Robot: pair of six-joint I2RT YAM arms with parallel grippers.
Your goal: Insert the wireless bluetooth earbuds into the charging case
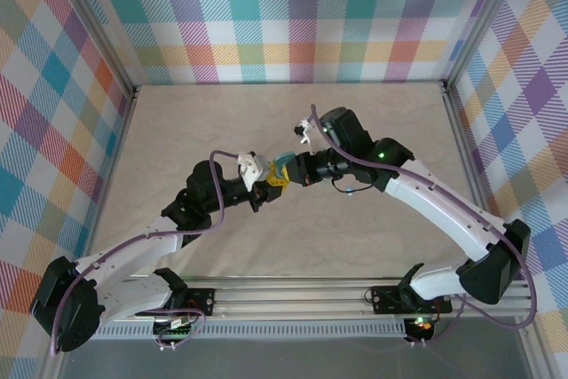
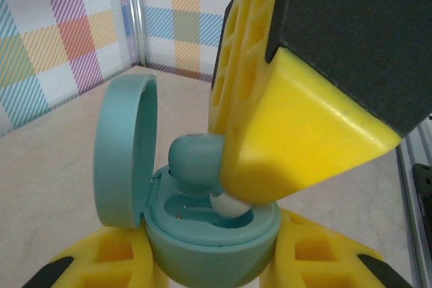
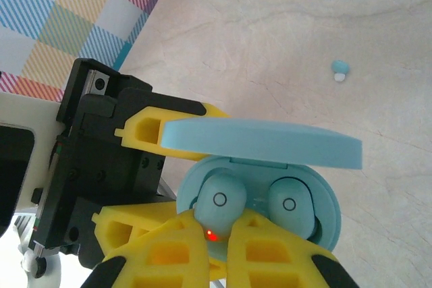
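Two tools meet fingertip to fingertip above the middle of the table (image 1: 373,246). The left tool (image 2: 209,264) is closed on the base of the charging case (image 2: 202,241), with a yellow finger pressed against each side. The case's lid (image 2: 125,150) is hinged open and stands upright beside the mouth.

The right tool (image 3: 212,231) is opening around the earbud (image 3: 219,200), letting go of it between its fingertips over one well of the case. In the left wrist view that earbud's body sits above the rim and its white tip reaches down into the well. Just beside it, to the right tool's right, the seated earbud (image 3: 290,205) rests in the other well.

The right tool's thick yellow finger (image 2: 297,126) crowds over the case mouth and hides much of that side from the left wrist camera. Beyond the right tool's fingertips, the lid stands behind both earbuds.

Past the lid, well apart from both tools, a loose earbud (image 3: 339,70) lies alone on the pale table. Farthest back stand the plaid walls (image 1: 293,15).
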